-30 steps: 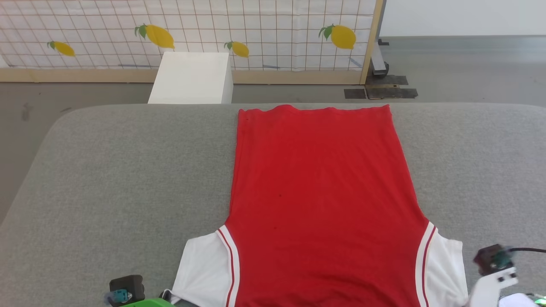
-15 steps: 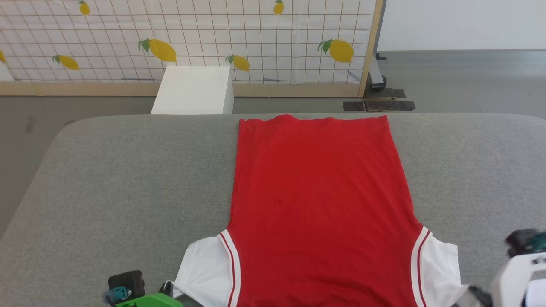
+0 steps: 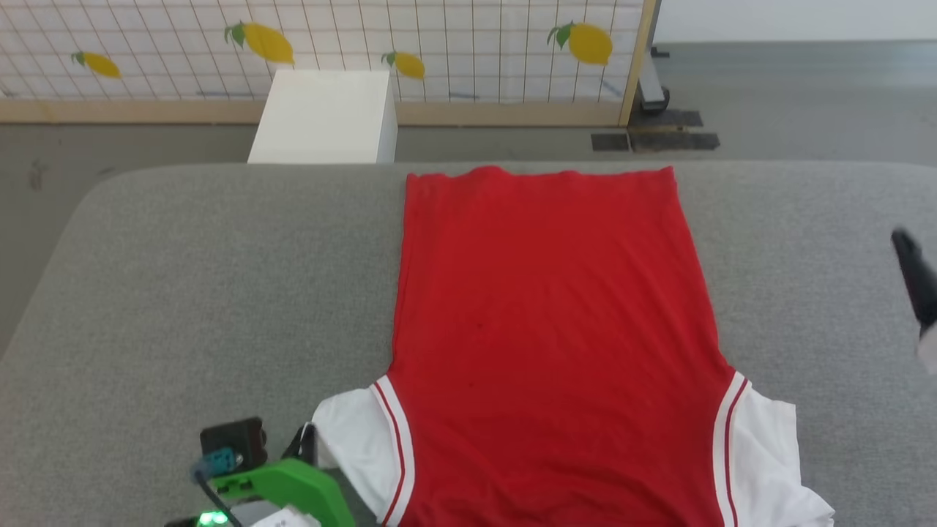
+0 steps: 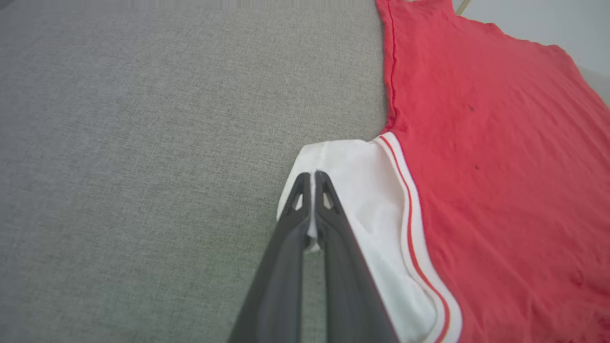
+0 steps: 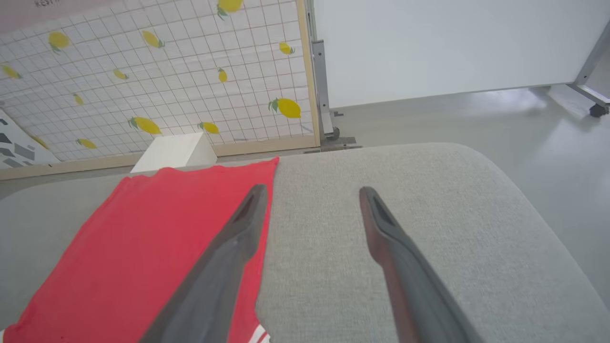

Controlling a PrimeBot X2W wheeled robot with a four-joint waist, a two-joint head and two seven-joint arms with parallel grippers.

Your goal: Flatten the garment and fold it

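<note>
The garment (image 3: 542,329) lies flat on the grey cushion, plain red side up, hem at the far edge and white sleeves near me. My left gripper (image 4: 312,177) is shut on the outer edge of the left white sleeve (image 4: 362,190), white cloth pinched between its fingers. In the head view that gripper (image 3: 306,439) sits at the sleeve's (image 3: 351,439) corner. My right gripper (image 5: 312,190) is open and empty, raised over bare cushion just right of the garment's (image 5: 143,247) side edge. One of its dark fingers (image 3: 911,274) shows at the right border. The right sleeve (image 3: 768,454) lies free.
The grey cushioned surface (image 3: 183,293) has wide bare areas left and right of the garment. Beyond its far edge stand a white box (image 3: 322,117) on the floor and a lemon-print screen (image 3: 439,44) with a wooden frame.
My right gripper has opened and lifted away from the right sleeve, up and forward along the right side. The left gripper keeps its grip. The head camera has shifted.
</note>
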